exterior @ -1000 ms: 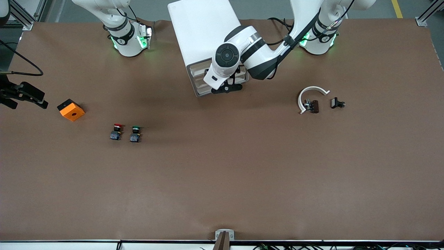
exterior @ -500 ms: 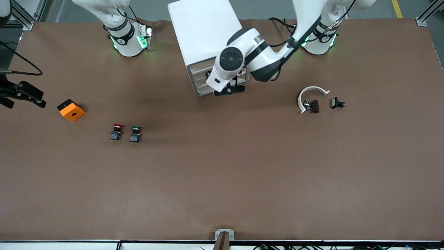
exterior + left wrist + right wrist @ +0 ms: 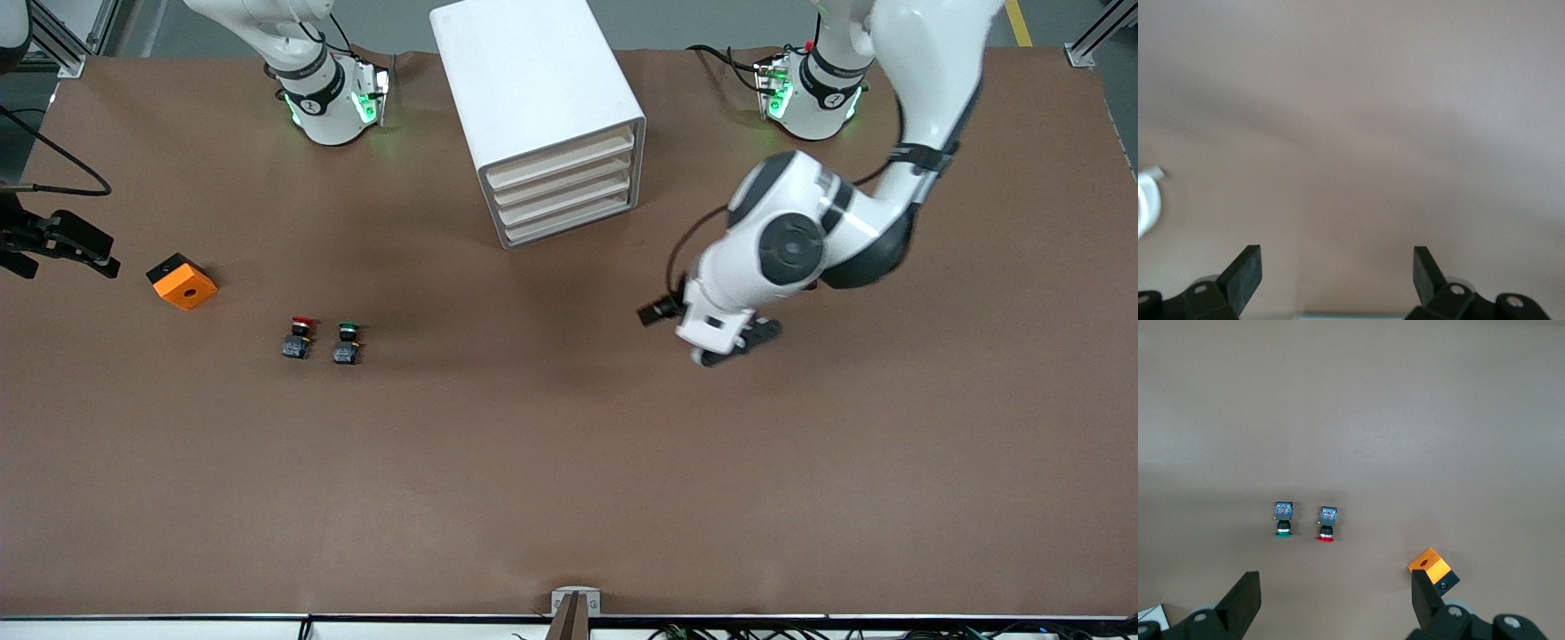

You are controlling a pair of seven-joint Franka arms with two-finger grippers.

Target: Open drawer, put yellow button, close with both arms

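Beige-fronted top drawer (image 3: 560, 156) of the white box cabinet (image 3: 533, 71): flush shut, and I have just left it.
My left gripper (image 3: 738, 343) (image 3: 1338, 267): swung out over the bare brown table (image 3: 569, 489), spread wide, empty.
My right gripper (image 3: 96, 256) (image 3: 1335, 593): waiting at its table end, wide, empty.
Small yellow-capped button: out of sight, likely inside the drawer. The task looks done.

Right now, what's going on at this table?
All four cabinet drawers look shut, the top drawer included, and no yellow button is in view. The left gripper is open and empty over bare table toward the left arm's end. The right gripper waits open at the right arm's end, near the orange block. The red button and green button sit untouched.
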